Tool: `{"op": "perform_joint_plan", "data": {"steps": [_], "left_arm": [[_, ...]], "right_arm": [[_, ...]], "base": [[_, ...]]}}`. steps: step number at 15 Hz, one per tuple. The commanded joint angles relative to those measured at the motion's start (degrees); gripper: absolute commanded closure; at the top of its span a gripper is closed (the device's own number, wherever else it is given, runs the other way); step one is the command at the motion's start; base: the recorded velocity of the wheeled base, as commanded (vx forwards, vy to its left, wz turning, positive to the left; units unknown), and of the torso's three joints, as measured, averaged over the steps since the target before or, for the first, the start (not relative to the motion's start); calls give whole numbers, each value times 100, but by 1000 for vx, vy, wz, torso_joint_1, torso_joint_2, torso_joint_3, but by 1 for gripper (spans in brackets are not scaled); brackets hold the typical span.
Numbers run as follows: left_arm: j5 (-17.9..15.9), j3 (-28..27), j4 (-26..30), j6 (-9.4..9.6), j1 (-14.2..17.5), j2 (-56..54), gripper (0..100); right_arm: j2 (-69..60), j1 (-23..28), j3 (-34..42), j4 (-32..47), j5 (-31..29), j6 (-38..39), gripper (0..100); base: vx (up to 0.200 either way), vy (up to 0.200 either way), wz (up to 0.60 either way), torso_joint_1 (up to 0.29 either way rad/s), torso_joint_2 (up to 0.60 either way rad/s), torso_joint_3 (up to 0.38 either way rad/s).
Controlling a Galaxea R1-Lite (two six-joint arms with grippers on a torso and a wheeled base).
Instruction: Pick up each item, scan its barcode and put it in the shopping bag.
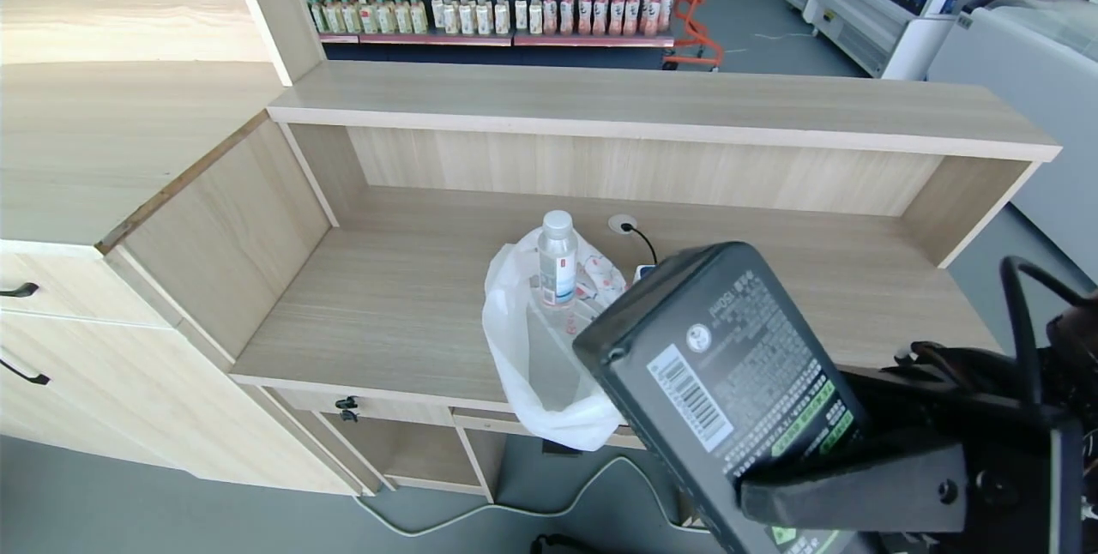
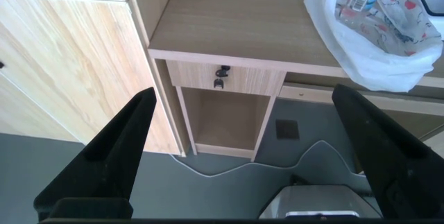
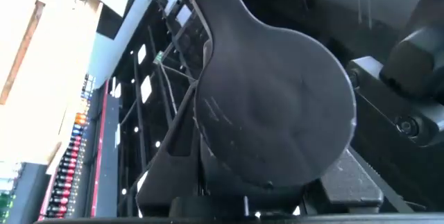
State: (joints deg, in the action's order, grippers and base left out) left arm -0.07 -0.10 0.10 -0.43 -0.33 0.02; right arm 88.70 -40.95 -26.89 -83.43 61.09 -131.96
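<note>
A black flat container (image 1: 729, 365) with a white barcode label is held up close to the head camera, barcode side facing it. My right gripper (image 1: 823, 485) is shut on its lower end; its rounded end shows in the right wrist view (image 3: 270, 106). On the wooden counter (image 1: 386, 305) lies a white shopping bag (image 1: 532, 348), open, with a clear water bottle (image 1: 558, 258) standing in it. My left gripper (image 2: 243, 175) hangs open and empty above and in front of the counter's edge, with the bag (image 2: 374, 50) farther off.
A raised ledge (image 1: 652, 108) runs along the counter's back, and a taller cabinet (image 1: 129, 151) walls its left side. A cable runs from a grommet (image 1: 623, 224) to a small device half hidden behind the black container. Under the counter are a locked drawer (image 2: 220, 75) and an open compartment.
</note>
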Motion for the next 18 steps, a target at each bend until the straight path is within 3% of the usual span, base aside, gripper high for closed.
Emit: {"op": "perform_joint_plan", "data": {"steps": [1, 18], "left_arm": [[-1, 1, -1, -1, -2, -2, 0], [-1, 1, -1, -1, -2, -2, 0]], "right_arm": [[42, -124, -18, 11, 0, 13, 100], [-476, -265, -27, 539, 88, 224, 100]], "base": [[0, 0, 0, 0, 0, 0], [0, 0, 0, 0, 0, 0]]}}
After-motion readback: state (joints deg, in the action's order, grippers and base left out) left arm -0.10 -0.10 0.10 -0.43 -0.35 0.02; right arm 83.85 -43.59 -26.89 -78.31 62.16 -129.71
